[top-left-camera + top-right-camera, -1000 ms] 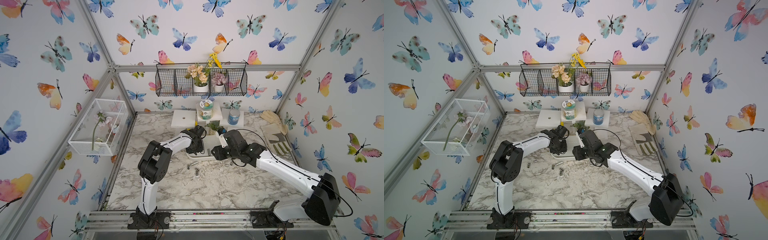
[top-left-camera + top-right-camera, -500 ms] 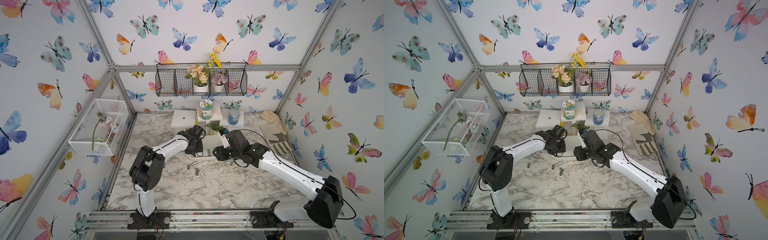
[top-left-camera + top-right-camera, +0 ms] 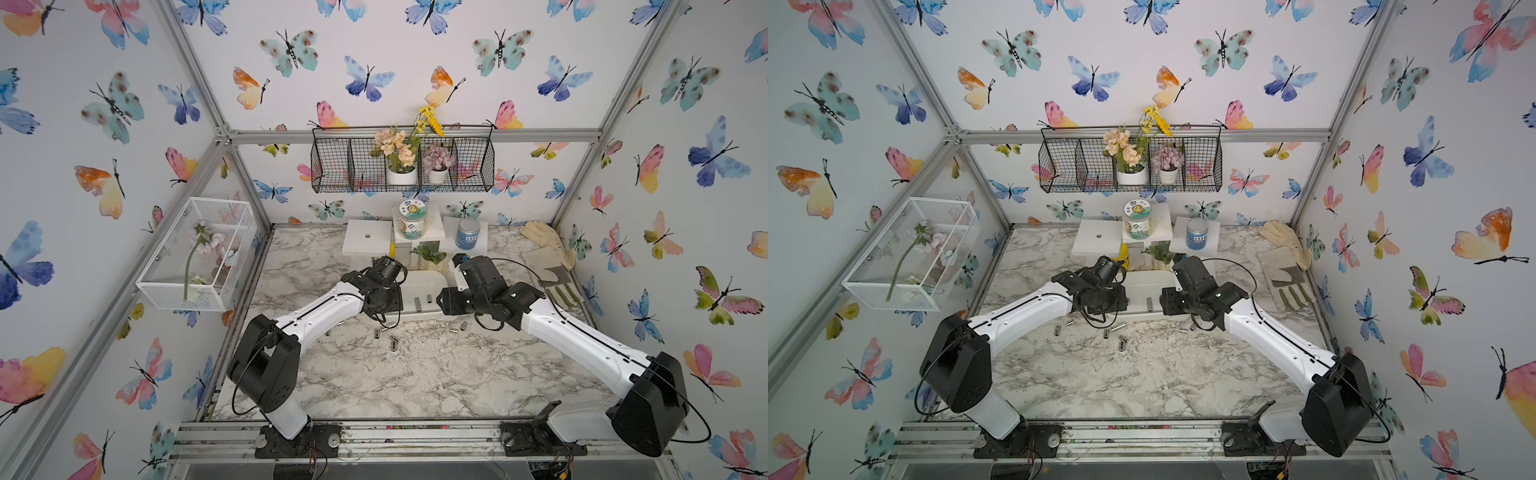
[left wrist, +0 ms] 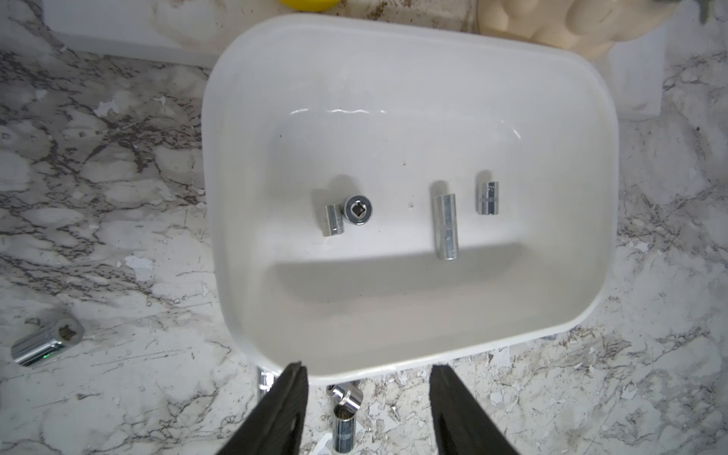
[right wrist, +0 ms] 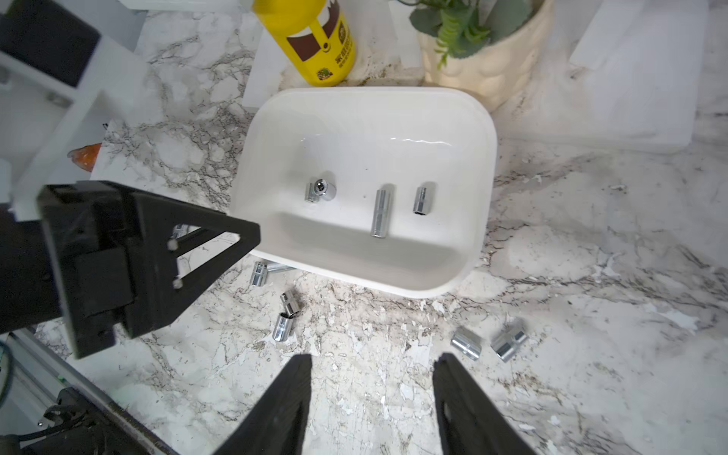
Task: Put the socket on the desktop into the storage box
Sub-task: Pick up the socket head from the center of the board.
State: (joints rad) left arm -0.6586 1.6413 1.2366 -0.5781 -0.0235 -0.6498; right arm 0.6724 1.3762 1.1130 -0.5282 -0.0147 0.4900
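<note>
Both are released and empty, jaws apart: the left tool (image 4: 368, 368) hangs over the rim of the storage box (image 4: 236, 157), and the right tool (image 5: 372, 356) hangs over the tabletop (image 5: 591, 275) just beside it. Four sockets are in the box (a long socket (image 4: 445, 226), a short socket (image 4: 487, 198) near it, an upright socket (image 4: 357, 210) touching another), while loose sockets (image 5: 508, 344) lie on the tabletop by it. Since a second ago the left arm (image 3: 324, 309) has sunk at the elbow, back toward its base, while both wrists stay at the box.
</note>
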